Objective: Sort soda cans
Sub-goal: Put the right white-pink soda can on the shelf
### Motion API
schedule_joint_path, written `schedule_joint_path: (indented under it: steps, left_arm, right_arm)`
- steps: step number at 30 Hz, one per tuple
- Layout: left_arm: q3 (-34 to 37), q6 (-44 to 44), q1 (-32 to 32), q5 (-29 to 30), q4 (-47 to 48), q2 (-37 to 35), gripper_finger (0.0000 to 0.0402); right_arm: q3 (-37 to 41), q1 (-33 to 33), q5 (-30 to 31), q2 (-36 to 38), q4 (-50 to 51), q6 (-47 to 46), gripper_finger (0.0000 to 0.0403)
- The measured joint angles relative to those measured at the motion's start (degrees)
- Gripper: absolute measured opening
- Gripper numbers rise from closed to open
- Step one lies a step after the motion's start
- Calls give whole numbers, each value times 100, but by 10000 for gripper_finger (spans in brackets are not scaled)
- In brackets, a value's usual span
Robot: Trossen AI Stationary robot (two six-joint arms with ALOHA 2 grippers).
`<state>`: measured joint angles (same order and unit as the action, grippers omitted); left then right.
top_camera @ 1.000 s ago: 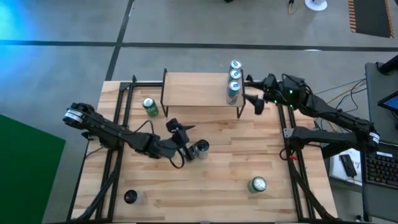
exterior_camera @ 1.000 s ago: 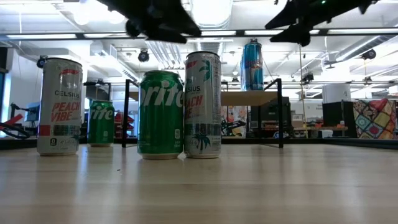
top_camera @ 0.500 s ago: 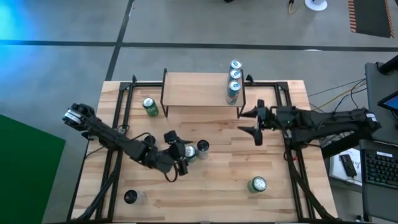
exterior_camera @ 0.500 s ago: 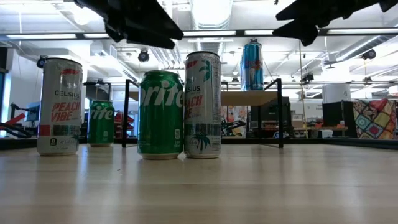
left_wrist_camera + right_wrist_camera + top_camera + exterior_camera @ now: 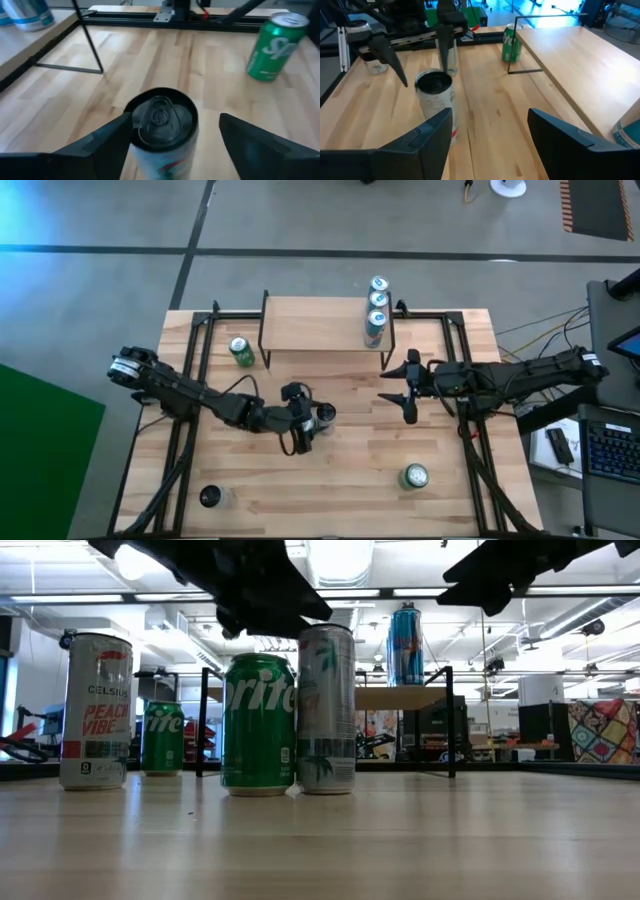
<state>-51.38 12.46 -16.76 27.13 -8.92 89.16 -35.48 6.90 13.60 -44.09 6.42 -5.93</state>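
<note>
A pale silver soda can (image 5: 323, 415) stands upright on the table's middle. My left gripper (image 5: 308, 420) is open, with one finger on each side of the can's top (image 5: 161, 116). My right gripper (image 5: 400, 387) hangs open above the table right of the middle, with nothing between its fingers (image 5: 490, 115). Three pale blue cans (image 5: 377, 305) stand in a row on the low wooden shelf (image 5: 315, 325). One green can (image 5: 240, 352) stands left of the shelf, and another green can (image 5: 415, 477) stands near the front right. A pale can (image 5: 210, 497) stands at the front left. My left gripper comes level at the silver can from the table's left, its fingers on either side of the upper wall. One finger (image 5: 107, 142) lies right against the can's side (image 5: 134, 135), and I cannot tell whether it touches. The other finger stands clear.
The shelf's thin black legs (image 5: 87, 37) stand on the table close behind the silver can. Black frame rails (image 5: 195, 370) run along both table sides. Bare wood lies between the two grippers and along the front middle.
My right gripper has swung away from the shelf's right end toward the table's middle and near edge, and has sunk a little. My left gripper has dipped toward the near edge, turned, and come up to the silver can, whose top is now between its fingers. The can stays in place.
</note>
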Motion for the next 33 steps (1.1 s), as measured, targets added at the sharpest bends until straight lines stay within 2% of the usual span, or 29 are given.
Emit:
schedule_joint_path:
  steps: [5, 8, 23, 33]
  left_arm:
    - [-17, -235, 306, -365, -10, 38, 333]
    - [-19, -237, 409, -408, 11, 35, 346]
    - [-15, -52, 325, -460, -49, -26, 324]
    - [-9, -535, 243, -439, -49, -168, 366]
  right_arm:
    - [0, 0, -2, -128, 4, -4, 247]
    - [2, 0, -4, -199, 7, -20, 247]
    - [2, 227, -15, -403, 8, -329, 247]
    - [106, 838, -8, -414, -289, -332, 247]
